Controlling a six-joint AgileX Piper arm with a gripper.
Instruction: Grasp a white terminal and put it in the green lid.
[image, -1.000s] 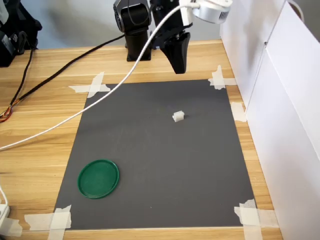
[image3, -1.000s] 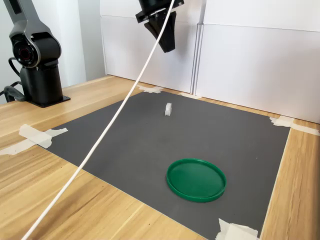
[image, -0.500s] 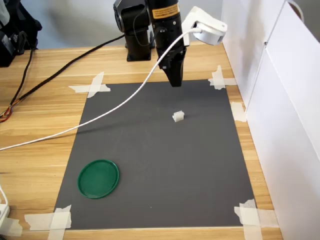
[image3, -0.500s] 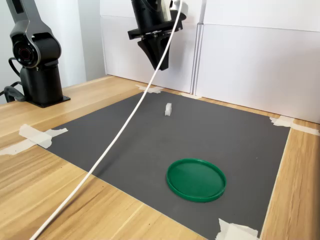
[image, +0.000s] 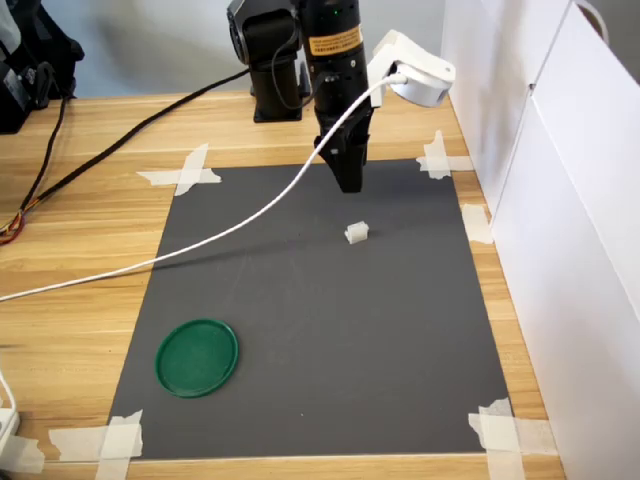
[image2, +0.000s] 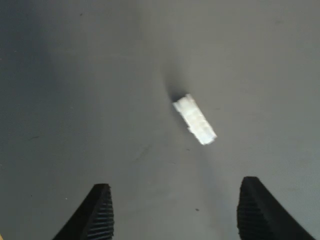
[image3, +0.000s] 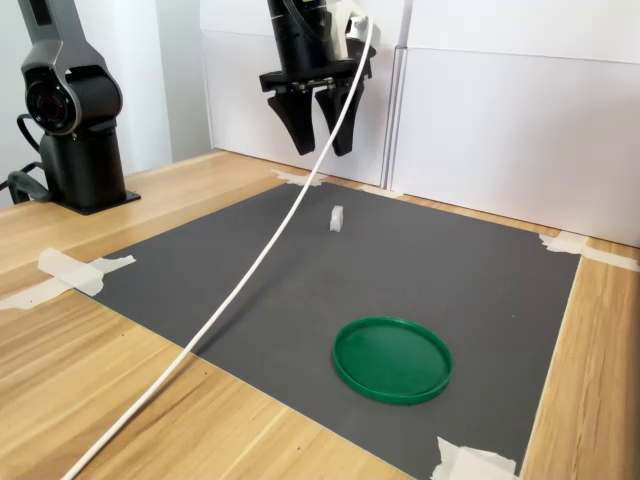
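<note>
Pincer (image3: 322, 150) spread apart, empty, above the white terminal (image3: 337, 218) on the dark mat (image3: 400, 270).

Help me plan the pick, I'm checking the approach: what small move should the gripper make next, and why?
Probably lower straight down, turning the wrist slightly. The gripper is open and hangs above the white terminal, which lies free on the black mat, diagonal to the fingers' gap in the wrist view.

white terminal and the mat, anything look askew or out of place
Nothing is damaged or spilled. The white terminal lies skewed on the grey mat, at a slant to the open tool hovering above it. The green lid sits flat near a mat corner, empty.
</note>
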